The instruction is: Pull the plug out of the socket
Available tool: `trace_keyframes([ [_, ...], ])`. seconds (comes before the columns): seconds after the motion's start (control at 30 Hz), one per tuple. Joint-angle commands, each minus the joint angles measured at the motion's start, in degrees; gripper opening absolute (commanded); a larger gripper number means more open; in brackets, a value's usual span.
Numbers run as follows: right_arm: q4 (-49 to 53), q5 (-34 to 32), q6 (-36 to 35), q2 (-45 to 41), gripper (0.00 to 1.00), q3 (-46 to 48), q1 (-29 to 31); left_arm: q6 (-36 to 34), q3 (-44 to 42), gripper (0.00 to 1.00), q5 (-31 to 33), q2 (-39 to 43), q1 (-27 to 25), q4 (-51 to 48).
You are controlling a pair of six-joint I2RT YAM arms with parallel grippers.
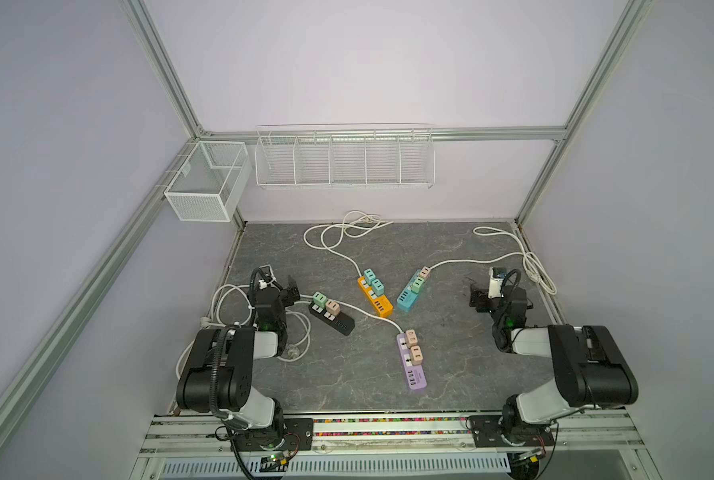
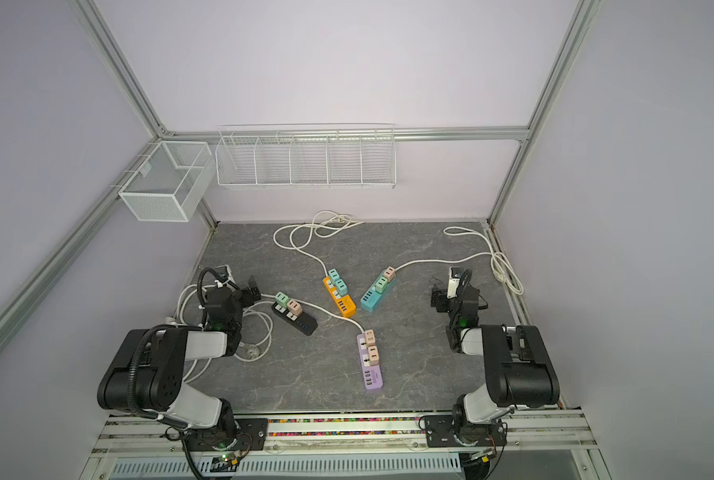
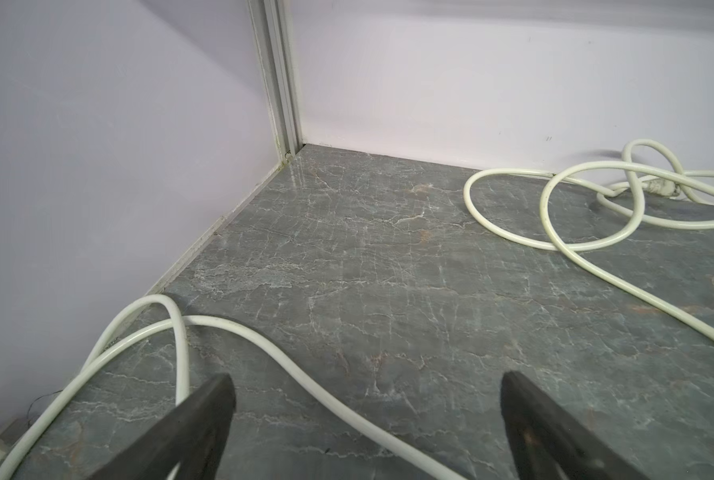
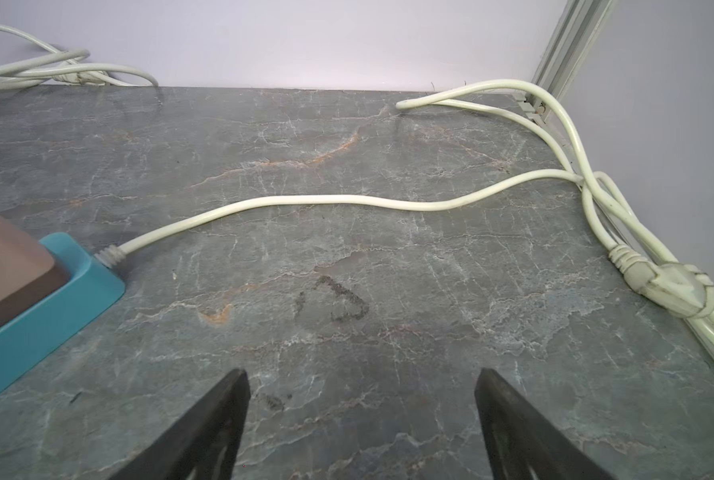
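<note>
I saw the blue strip (image 1: 410, 296) lying on the middle of the worktop (image 1: 347, 374), long axis diagonal, cord end toward the far right corner. The pink plug (image 1: 425, 272) sat upright at that end (a green plug (image 1: 418, 283) just beside it). Bare stone lay between it and my right end effector (image 4: 361, 395), released and low. The left end effector (image 3: 368, 399) gaped too, near the left edge.

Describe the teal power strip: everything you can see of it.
The teal strip is a long bar that looks like plastic. It lies flat on the grey table near the middle, set at an angle, with a gap between it and the orange strip on its left. A pink plug sits in the cord end and a green plug beside it. USB ports fill the near end. Its white cord runs towards the table's right edge. Nothing else touches it.
</note>
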State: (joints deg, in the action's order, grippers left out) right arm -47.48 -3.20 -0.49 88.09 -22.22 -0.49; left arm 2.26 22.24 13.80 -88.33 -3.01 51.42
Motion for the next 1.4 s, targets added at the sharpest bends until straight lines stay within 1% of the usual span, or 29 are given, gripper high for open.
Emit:
trace_keyframes([
  [0.0, -1.87, -0.14, -1.40, -0.45, 0.88, 0.07, -0.04, -1.34, 0.36, 0.99, -0.97, -0.44, 0.02, 0.00],
  [1.17, -2.16, -0.49, -1.58, -0.58, 0.88, 0.25, 0.23, -1.29, 0.26, 0.99, -0.97, -0.49, 0.02, 0.14],
  [1.3, 0.97, -0.96, -2.72, -2.35, 0.88, -0.63, 1.10, -1.00, -0.56, 1.00, -0.98, 0.98, 0.02, 0.52],
  [1.37, 0.36, -1.86, -2.50, -2.66, 0.88, -0.21, 1.28, -0.91, -1.22, 0.99, -0.83, 2.44, -0.08, 0.45],
])
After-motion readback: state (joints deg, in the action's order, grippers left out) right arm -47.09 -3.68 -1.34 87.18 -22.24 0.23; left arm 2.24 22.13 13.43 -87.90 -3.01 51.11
